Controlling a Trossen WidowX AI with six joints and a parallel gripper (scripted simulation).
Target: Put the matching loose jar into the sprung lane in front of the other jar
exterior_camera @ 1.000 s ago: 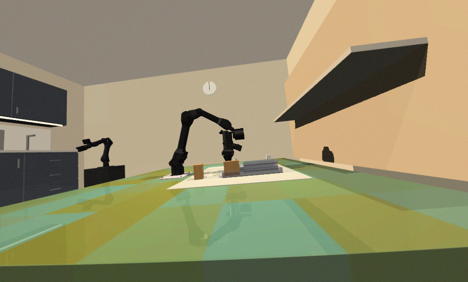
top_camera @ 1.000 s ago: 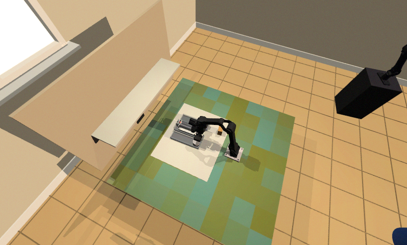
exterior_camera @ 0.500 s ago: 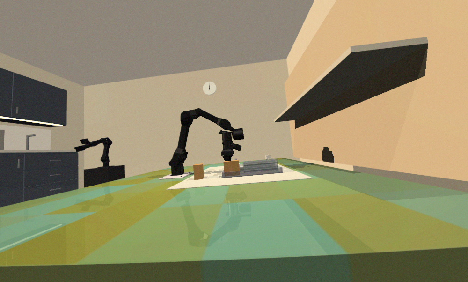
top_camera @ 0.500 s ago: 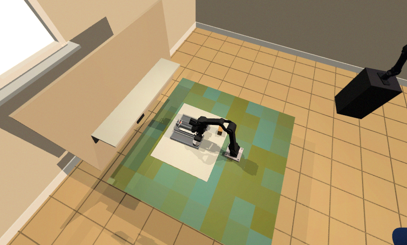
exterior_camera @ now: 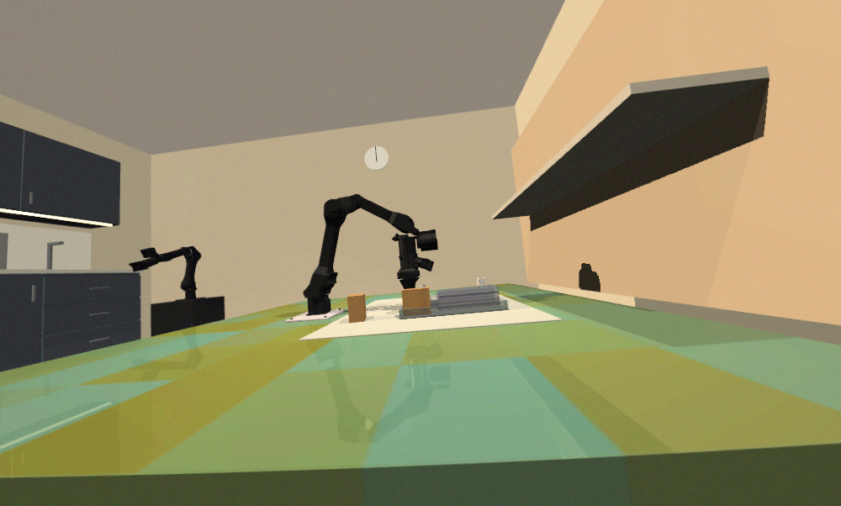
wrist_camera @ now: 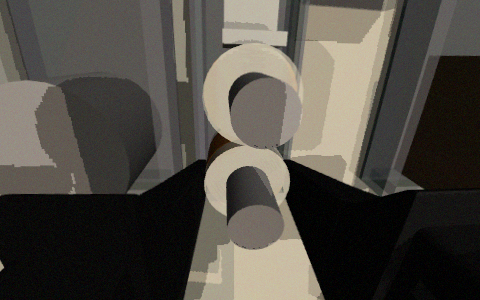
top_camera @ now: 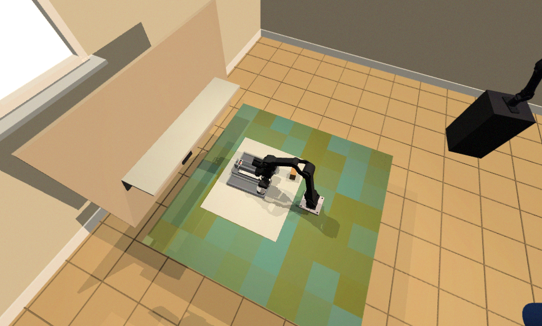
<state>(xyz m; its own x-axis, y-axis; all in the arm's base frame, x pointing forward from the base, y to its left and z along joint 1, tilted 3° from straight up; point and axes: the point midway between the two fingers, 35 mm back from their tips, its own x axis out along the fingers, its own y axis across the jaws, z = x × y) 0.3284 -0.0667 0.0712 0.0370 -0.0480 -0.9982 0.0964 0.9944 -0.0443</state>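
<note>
In the wrist view my gripper (wrist_camera: 244, 167) is shut on a jar (wrist_camera: 215, 184) with a cream top and grey knob. This jar stands close in front of the old jar (wrist_camera: 215, 95), which has a like top; whether they touch is hard to tell. The white pusher plate (wrist_camera: 255, 38) is just behind the old jar. Both jars are between the walls of the sprung lane (wrist_camera: 198, 95). The front stop and jar bases are hidden. In the exterior view the gripper points straight down, its fingertips hidden behind a brown block.
A wide grey-topped jar (wrist_camera: 11, 125) (top_camera: 260, 189) stands in the neighbouring lane (top_camera: 243, 182), left in the wrist view. A dark brown block (wrist_camera: 459, 115) is on the right. The exterior view shows two orange-brown blocks (exterior_camera: 356, 308) (exterior_camera: 415, 297) near the lanes. A shelf (top_camera: 184, 134) hangs beyond.
</note>
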